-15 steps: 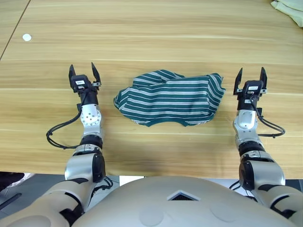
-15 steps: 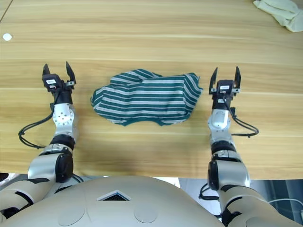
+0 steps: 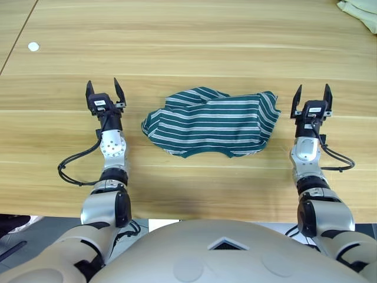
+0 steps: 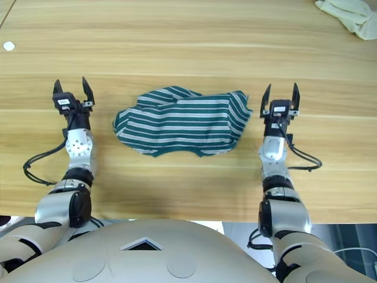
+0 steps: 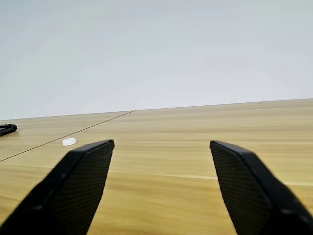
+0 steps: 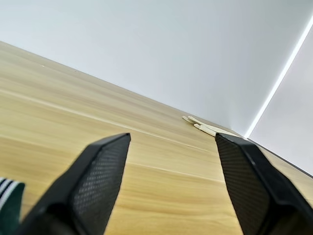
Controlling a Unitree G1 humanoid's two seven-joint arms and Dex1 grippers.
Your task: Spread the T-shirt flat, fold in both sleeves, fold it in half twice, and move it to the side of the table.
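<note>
Two empty tools, one crumpled T-shirt [image 3: 212, 122]

Green striped tee sits bunched up mid-table [image 3: 188, 47]. Left tool [image 3: 103, 88] and right tool [image 3: 312, 93] sit either side of it, fingers spread wide, gripping nothing, neither touching the fabric

Silver-grey forearms [image 3: 112, 147] carry black joint rings. The black left gripper [image 3: 102, 88] and right gripper [image 3: 313, 93] each bear a white label [image 3: 99, 104]. The finger pads [image 5: 83, 186] are finely cross-hatched. Black cables [image 3: 70, 166] loop outward, toward 9 and 3 o'clock.
</note>
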